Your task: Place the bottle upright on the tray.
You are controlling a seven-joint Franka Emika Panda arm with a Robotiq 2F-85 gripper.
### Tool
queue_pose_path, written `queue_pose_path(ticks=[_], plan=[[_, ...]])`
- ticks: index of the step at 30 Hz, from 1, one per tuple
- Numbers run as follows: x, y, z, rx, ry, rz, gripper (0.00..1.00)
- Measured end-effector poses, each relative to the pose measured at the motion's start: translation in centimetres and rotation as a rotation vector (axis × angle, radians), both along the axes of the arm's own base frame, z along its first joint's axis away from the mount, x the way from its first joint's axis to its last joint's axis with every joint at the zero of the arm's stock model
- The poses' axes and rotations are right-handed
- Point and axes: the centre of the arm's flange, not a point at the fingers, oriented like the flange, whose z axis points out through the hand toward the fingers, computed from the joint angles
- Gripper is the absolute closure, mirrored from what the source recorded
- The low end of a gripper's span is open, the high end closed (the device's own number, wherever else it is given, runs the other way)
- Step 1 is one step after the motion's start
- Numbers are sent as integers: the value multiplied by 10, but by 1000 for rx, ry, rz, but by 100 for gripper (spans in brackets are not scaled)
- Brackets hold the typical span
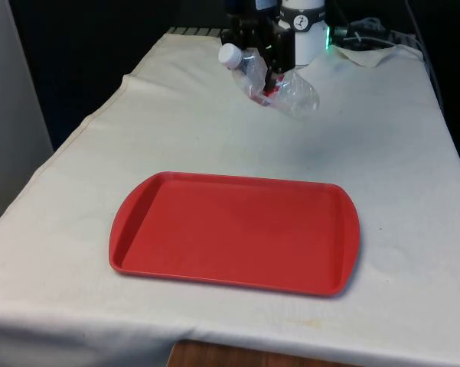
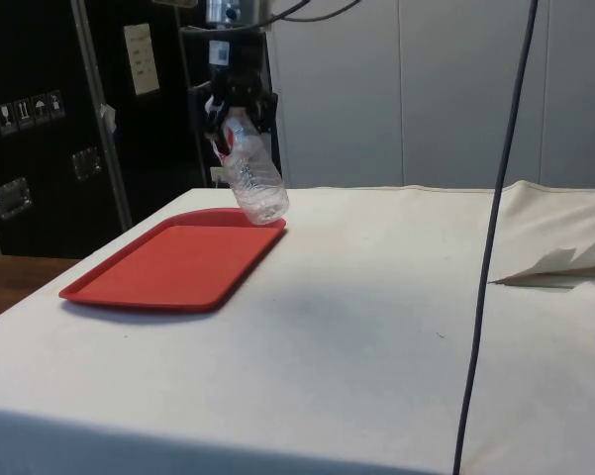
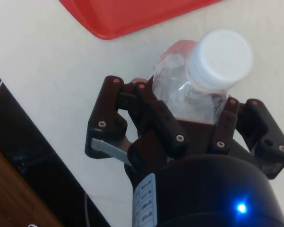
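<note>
Presently: clear plastic bottle (image 1: pixel 274 82), white cap, likely empty, so light, thin-walled and slippery, held tilted above the table beyond the red tray (image 1: pixel 233 232), gripper (image 1: pixel 269 67) pinching its upper body; grip firmly there.

A lab or test room is showing here: a white cloth (image 1: pixel 214 138) is covering the table, black curtains (image 1: pixel 84 46) are hanging at the front view's upper left, and dark labelled cabinets (image 2: pixel 40 119) are standing at the side view's left.
</note>
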Motion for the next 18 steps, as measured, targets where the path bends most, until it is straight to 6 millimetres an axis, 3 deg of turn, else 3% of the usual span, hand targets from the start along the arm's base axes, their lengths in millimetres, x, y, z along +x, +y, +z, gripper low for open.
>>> queue_pose_path(ticks=[18], plan=[[8,0,3,-34,-69,92,100]])
